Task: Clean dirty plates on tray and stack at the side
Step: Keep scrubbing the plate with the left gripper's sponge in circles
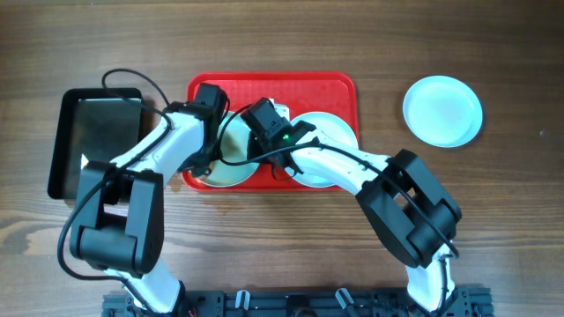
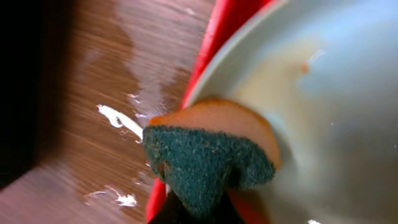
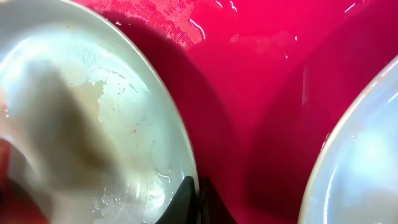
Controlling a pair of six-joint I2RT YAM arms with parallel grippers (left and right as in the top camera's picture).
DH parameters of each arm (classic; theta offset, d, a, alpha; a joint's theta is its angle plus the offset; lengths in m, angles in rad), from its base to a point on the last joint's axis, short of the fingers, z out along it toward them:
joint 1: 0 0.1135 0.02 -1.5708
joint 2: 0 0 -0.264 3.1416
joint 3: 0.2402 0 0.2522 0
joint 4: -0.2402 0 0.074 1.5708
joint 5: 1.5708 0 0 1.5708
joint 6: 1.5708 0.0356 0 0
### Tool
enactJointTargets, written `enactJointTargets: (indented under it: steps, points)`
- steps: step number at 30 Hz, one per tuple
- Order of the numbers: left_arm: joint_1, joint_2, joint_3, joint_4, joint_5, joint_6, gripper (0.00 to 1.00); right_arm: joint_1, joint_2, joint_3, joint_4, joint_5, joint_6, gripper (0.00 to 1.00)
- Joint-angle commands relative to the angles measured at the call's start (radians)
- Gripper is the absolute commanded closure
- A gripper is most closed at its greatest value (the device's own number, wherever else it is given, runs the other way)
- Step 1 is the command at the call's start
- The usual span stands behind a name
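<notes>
**Item 1, left gripper** (image 2: pixel 193 211): fingers pinched on a sponge (image 2: pixel 205 162) with a green scouring face and an orange-yellow backing. The orange-yellow backing is pressed against the inner rim of the left plate (image 2: pixel 336 93), at the edge nearest the tray's left rim. This placement suits wiping, since the soft side meets the soiled surface.

**Item 2, right gripper** (image 3: pixel 196 199): fingertips pressed together at the same plate's rim, on the side facing the tray's middle. They appear to pinch the rim, though the close view leaves this uncertain. The likely purpose is to brace the plate so it does not slide under the sponge.

**Item 3, left plate:** pale, on the left half of the tray (image 3: pixel 249 93). It seems tipped in the overhead view. A wet, cloudy film and 1 small orange fleck show on its face, so cleaning is judged unfinished.

**Item 4, right plate** (image 3: pixel 360 168): lies on the tray's right half, apart from the left plate, with bare red tray between them. Neither gripper touches it.

**Item 5, third plate** (image 1: pixel 442 110): lies alone on the table (image 1: pixel 493 220), well to the right of the tray. It looks clean and probably marks the stacking spot.

**Item 6, black tray** (image 1: pixel 92 132): on the table just left of the red tray.
</notes>
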Motion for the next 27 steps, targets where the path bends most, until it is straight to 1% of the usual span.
enactJointTargets:
  steps: [1, 4, 6, 10, 12, 13, 19, 25, 27]
  points:
    - [0.02, 0.009, 0.105, -0.071, -0.165, -0.01, 0.96, -0.014, 0.027, -0.003, -0.009, 0.048, 0.004, 0.96]
    - [0.009, -0.01, 0.155, -0.077, -0.139, -0.01, 0.96, -0.014, 0.027, -0.003, -0.009, 0.048, 0.004, 0.96]
    - [0.0, -0.019, 0.158, -0.054, -0.074, -0.01, 0.96, -0.014, 0.027, -0.003, -0.008, 0.048, 0.005, 0.96]
    - [-0.011, -0.019, 0.157, 0.033, 0.233, -0.006, 0.96, -0.014, 0.027, -0.003, -0.008, 0.047, 0.005, 0.96]
    - [-0.011, -0.015, 0.154, 0.089, 0.341, -0.006, 0.96, -0.014, 0.027, -0.003, -0.009, 0.047, 0.005, 0.96]
    - [-0.011, -0.012, 0.146, 0.121, 0.364, -0.006, 0.96, -0.014, 0.027, -0.003, -0.01, 0.047, 0.004, 0.96]
    - [-0.011, 0.051, 0.143, 0.156, 0.434, -0.006, 0.96, -0.014, 0.027, -0.003, -0.01, 0.047, 0.004, 0.96]
    - [-0.005, 0.117, 0.143, 0.161, 0.421, -0.006, 0.96, -0.014, 0.027, -0.003, -0.012, 0.048, 0.004, 0.96]
    - [0.005, 0.131, 0.143, 0.16, 0.378, -0.006, 0.96, -0.014, 0.027, -0.003, -0.012, 0.048, 0.004, 0.96]
